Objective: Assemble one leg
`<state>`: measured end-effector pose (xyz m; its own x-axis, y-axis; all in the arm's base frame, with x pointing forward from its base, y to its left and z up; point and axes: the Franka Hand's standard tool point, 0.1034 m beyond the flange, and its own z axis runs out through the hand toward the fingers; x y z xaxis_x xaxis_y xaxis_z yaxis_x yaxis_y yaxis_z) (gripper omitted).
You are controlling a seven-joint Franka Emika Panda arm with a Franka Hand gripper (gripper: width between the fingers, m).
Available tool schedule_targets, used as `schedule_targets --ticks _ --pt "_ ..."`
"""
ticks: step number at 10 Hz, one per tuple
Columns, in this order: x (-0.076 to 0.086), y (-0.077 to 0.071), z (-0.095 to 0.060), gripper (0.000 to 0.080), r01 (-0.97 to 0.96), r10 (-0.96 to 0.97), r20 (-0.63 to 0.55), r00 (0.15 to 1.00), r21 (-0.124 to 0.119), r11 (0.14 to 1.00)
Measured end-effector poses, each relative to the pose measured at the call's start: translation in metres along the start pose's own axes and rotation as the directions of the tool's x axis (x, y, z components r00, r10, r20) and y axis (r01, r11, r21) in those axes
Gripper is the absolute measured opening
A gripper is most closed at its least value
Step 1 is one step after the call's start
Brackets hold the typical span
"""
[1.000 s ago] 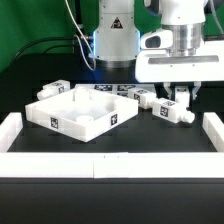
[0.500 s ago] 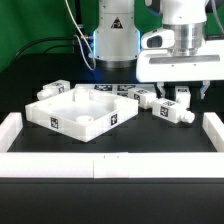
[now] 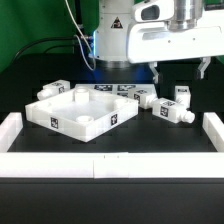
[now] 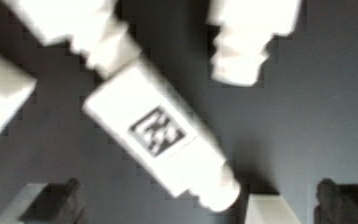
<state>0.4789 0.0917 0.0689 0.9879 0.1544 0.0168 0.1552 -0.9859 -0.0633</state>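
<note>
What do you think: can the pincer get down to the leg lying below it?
Probably yes. The pincer hangs open over the leg, with one finger to each side of it. Nothing shows between pincer and leg.

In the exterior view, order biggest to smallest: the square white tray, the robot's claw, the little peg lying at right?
1. The panel and the gripper look about alike; the gripper is cropped, so unranked.
2. The leg, clearly smallest.

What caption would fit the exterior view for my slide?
Open claw hangs above a leg, with the white panel to the exterior view's left.
</note>
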Motion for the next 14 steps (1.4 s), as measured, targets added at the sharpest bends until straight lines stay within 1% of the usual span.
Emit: schedule_targets --ticks 1,2,5,7,10,11,12,13,14 --pt "0.010 0.001 0.006 0.0649 0.053 -0.053 0.014 0.998 0.005 0.999" --pt "0.011 -0.003 0.010 0.0649 0.063 -0.063 0.020 0.998 0.010 0.998" --pt "0.010 -0.002 0.013 0.0649 0.062 -0.062 0.021 0.998 0.008 0.998" --pt "0.008 -0.005 0.030 0.0649 0.070 -0.070 0.002 0.998 0.002 0.998" --pt "0.006 -0.002 0.056 0.0649 0.067 -0.067 -0.023 0.998 -0.010 0.998" --pt "0.004 -0.001 0.060 0.0649 0.066 -0.066 -0.017 0.998 -0.010 0.998" --pt "0.004 -0.001 0.060 0.0649 0.066 -0.066 -0.017 0.998 -0.010 0.998" --pt "0.004 -0.001 0.060 0.0518 0.066 -0.066 -0.016 0.998 -0.010 0.998" --pt "0.004 -0.001 0.060 0.0348 0.066 -0.066 -0.016 0.998 -0.010 0.998"
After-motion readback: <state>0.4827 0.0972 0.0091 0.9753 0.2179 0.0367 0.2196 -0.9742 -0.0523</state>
